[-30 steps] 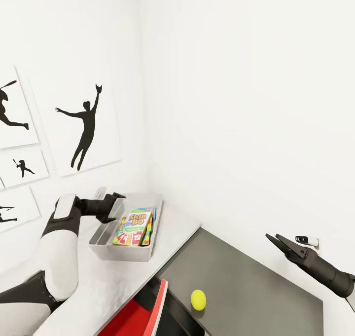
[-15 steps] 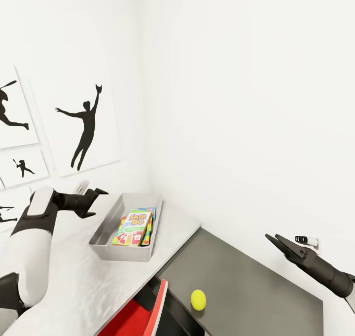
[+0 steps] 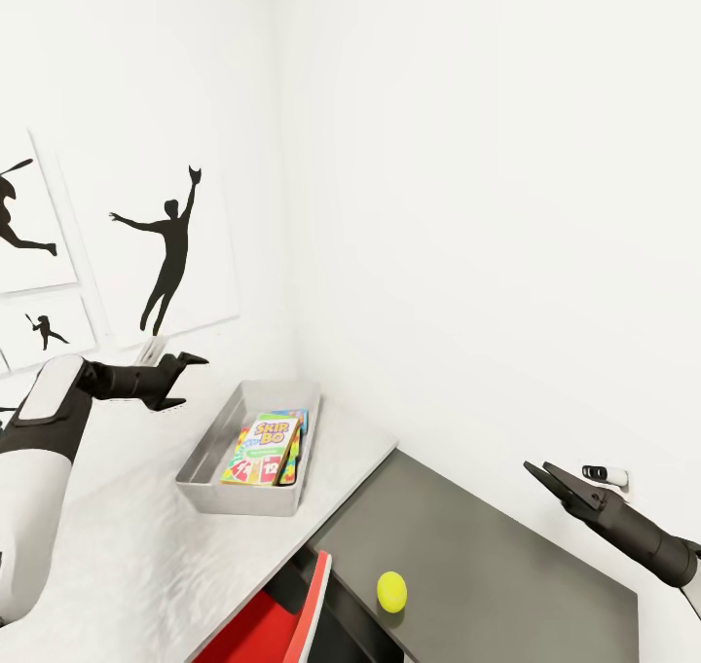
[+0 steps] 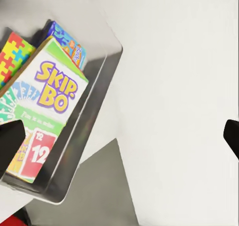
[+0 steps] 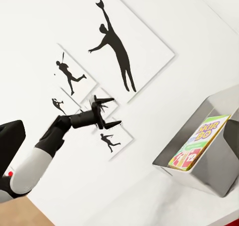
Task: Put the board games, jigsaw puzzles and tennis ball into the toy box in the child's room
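Note:
The grey toy box (image 3: 207, 452) stands on the white table (image 3: 136, 556) in the corner. Inside it the Skip-Bo board game (image 3: 261, 449) lies on top, face up. In the left wrist view a jigsaw puzzle (image 4: 12, 54) and a light blue board game (image 4: 68, 41) show beneath the Skip-Bo box (image 4: 42, 111). The tennis ball (image 3: 391, 591) rests on the lower dark grey cabinet (image 3: 506, 566). My left gripper (image 3: 183, 381) hovers open and empty, up and left of the toy box. My right gripper (image 3: 541, 470) hangs open and empty over the cabinet's right side.
Black silhouette posters (image 3: 170, 249) hang on the left wall behind the table. A red chair (image 3: 273, 624) sits at the table's near edge, next to the cabinet. White walls close off the corner behind the toy box.
My left arm has drawn back from the toy box's left rim, leftward and upward toward the wall. The right arm, toy box and tennis ball have not moved.

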You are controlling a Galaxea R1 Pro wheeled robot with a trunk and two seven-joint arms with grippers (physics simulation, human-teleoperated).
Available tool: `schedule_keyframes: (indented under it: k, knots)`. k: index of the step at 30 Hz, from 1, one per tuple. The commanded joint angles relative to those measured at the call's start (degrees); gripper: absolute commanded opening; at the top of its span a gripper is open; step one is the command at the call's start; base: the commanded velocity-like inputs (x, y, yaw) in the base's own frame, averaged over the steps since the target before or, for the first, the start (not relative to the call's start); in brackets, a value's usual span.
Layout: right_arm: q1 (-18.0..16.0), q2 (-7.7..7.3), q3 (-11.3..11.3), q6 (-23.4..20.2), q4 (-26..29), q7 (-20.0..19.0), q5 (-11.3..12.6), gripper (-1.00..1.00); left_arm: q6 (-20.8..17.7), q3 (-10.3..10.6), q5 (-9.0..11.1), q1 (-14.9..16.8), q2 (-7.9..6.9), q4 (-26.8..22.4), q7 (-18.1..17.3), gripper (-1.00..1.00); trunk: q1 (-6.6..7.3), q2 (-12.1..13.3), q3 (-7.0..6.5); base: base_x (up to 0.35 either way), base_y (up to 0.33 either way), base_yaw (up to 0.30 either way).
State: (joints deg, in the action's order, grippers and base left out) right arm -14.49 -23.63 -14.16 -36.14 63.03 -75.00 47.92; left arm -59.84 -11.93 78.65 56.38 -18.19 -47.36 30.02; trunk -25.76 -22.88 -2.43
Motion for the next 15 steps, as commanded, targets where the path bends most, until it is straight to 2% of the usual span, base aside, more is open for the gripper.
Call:
schedule_keyframes:
  k: [1, 5, 6, 10, 12, 13, 15]
  knots:
    - [0.0, -0.01, 0.0, -0.5, 0.0, -0.1, 0.2, 1.00, -0.2, 0.4, 1.5, -0.1, -0.28, -0.8, 0.3, 1.00, -0.02, 0.0, 0.03, 0.000, 0.000, 0.000]
    - [0.0, -0.01, 0.0, -0.5, 0.0, -0.1, 0.2, 1.00, -0.2, 2.3, 5.2, -1.0, -1.32, -4.2, -0.5, 1.00, -0.02, 0.0, 0.03, 0.000, 0.000, 0.000]
    - [0.0, -0.01, 0.0, -0.5, 0.0, -0.1, 0.2, 1.00, -0.2, 3.2, 6.8, -1.6, -1.90, -5.6, -0.7, 1.00, -0.02, 0.0, 0.03, 0.000, 0.000, 0.000]
    - [0.0, -0.01, 0.0, -0.5, 0.0, -0.1, 0.2, 1.00, -0.2, 5.2, 10.0, -2.5, -3.58, -7.9, -1.0, 1.00, -0.02, 0.0, 0.03, 0.000, 0.000, 0.000]
    - [0.0, -0.01, 0.0, -0.5, 0.0, -0.1, 0.2, 1.00, -0.2, 6.5, 11.6, -2.9, -4.73, -8.8, -1.1, 1.00, -0.02, 0.0, 0.03, 0.000, 0.000, 0.000]
    - [0.0, -0.01, 0.0, -0.5, 0.0, -0.1, 0.2, 1.00, -0.2, 8.3, 13.3, -3.2, -6.02, -9.7, -1.2, 1.00, -0.02, 0.0, 0.03, 0.000, 0.000, 0.000]
    - [0.0, -0.04, 0.0, -0.5, 0.0, -0.1, 0.2, 1.00, -0.2, 10.5, 15.1, -3.6, -7.49, -10.8, -1.2, 1.00, -0.02, 0.0, 0.03, 0.000, 0.000, 0.000]
